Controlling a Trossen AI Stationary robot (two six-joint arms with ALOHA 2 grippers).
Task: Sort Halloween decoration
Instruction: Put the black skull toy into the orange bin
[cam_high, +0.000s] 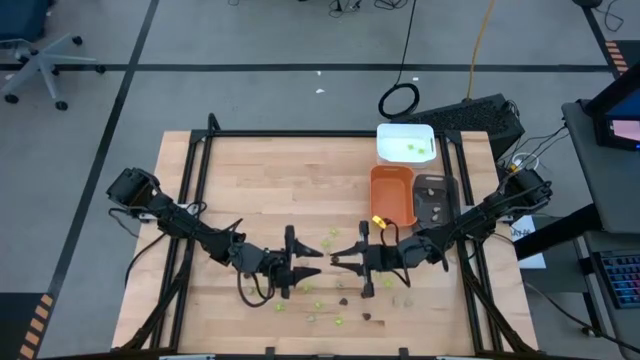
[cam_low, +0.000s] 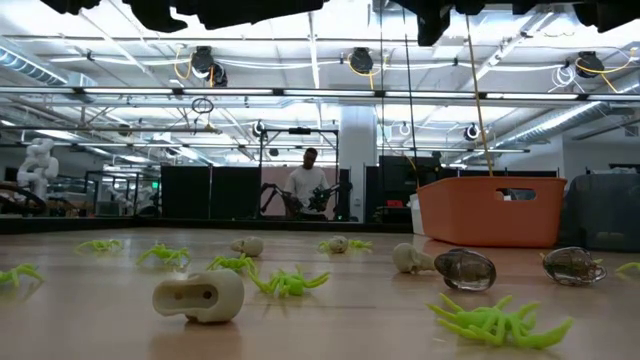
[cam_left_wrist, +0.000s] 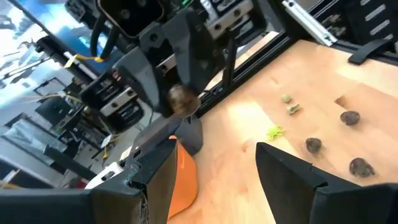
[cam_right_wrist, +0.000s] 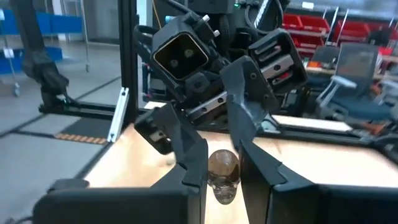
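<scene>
My right gripper (cam_high: 335, 261) is shut on a small translucent brown skull (cam_right_wrist: 222, 174), one piece of the Halloween decoration, held above the table's middle. My left gripper (cam_high: 314, 263) faces it tip to tip, open, with nothing between its fingers (cam_left_wrist: 283, 165). In the left wrist view the skull (cam_left_wrist: 181, 99) shows at the right gripper's fingertips, just ahead of my left fingers. More pieces lie loose on the table below: lime-green spiders (cam_low: 497, 320), beige skulls (cam_low: 200, 296) and brown skulls (cam_low: 465, 268). My right gripper pinches the brown skull by its two sides (cam_right_wrist: 222, 163) between its fingertips (cam_right_wrist: 194, 165). The fingers reach in level from the table's right. The skull is lifted clear of the table.
At the back right stand a white tray (cam_high: 405, 142) with green pieces, an orange tray (cam_high: 392, 193) and a grey tray (cam_high: 433, 197) with pale pieces. Loose pieces are scattered near the front edge (cam_high: 338, 320). A person stands in the room far behind the table (cam_low: 307, 185).
</scene>
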